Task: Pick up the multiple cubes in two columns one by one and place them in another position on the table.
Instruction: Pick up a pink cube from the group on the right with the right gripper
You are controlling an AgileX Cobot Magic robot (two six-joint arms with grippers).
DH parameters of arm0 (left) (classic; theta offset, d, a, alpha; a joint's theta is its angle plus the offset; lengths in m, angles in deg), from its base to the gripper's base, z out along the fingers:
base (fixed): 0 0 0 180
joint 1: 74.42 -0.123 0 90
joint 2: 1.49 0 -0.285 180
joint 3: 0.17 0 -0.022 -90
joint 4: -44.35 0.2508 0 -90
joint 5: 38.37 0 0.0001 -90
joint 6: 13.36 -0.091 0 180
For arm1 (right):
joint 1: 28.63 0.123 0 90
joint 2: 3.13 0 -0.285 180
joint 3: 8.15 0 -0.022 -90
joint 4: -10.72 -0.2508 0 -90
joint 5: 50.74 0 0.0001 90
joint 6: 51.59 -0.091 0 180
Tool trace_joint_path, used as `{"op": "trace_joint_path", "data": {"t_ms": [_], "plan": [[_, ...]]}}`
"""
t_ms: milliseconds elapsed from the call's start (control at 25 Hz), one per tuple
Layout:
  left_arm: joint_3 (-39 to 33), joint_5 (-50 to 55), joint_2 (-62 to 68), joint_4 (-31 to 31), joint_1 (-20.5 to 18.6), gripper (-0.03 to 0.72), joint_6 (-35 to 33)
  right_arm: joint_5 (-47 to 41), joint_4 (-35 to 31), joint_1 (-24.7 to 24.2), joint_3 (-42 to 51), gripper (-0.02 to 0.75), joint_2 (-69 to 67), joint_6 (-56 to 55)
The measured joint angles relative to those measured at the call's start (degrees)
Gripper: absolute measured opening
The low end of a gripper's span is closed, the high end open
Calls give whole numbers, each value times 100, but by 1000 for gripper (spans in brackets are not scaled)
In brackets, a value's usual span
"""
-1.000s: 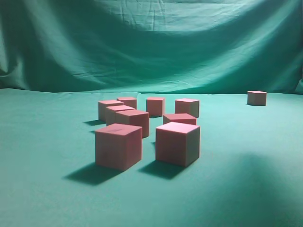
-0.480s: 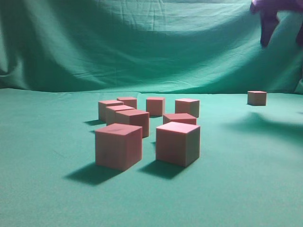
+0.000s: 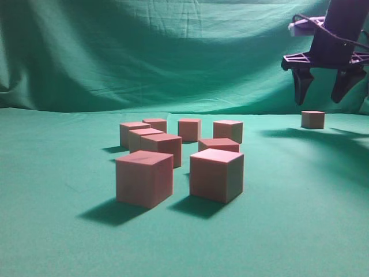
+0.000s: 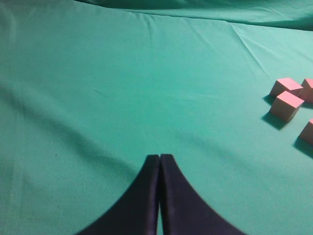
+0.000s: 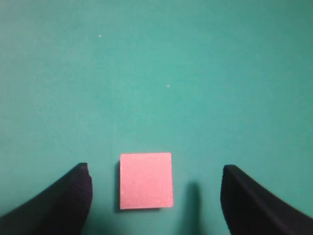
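Several pinkish-red cubes [image 3: 216, 173] stand in two columns on the teal cloth table [image 3: 57, 173] in the exterior view. A lone cube [image 3: 312, 119] sits apart at the far right. My right gripper [image 3: 322, 95] is open and hangs just above that lone cube. In the right wrist view the lone cube [image 5: 146, 180] lies between the spread fingers of the right gripper [image 5: 155, 171], untouched. My left gripper [image 4: 160, 157] is shut and empty over bare cloth, and a few cubes [image 4: 286, 105] show at the right edge of the left wrist view.
The teal backdrop [image 3: 173, 52] hangs behind the table. Bare cloth stretches left of the columns and between them and the lone cube.
My right arm has come down into the exterior view from the top right, and its open gripper now hangs just above the lone cube. The cubes have not moved.
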Motion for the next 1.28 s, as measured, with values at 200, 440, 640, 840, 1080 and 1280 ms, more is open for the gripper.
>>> {"op": "trace_joint_path", "data": {"t_ms": [200,440,640,840,1080,1280], "plan": [[0,0,0,0,0,0,0,-90,-186,-25,-253,547,-314,65],[0,0,0,0,0,0,0,-70,-372,-35,-263,391,-402,214],[0,0,0,0,0,0,0,-70,-405,-35,-284,267,-477,234],[0,0,0,0,0,0,0,-247,-427,-35,-422,267,-428,242],[0,0,0,0,0,0,0,-1035,-439,185,-1027,267,645,242],[0,0,0,0,0,0,0,-1800,-473,617,-1071,267,1739,232]]}}
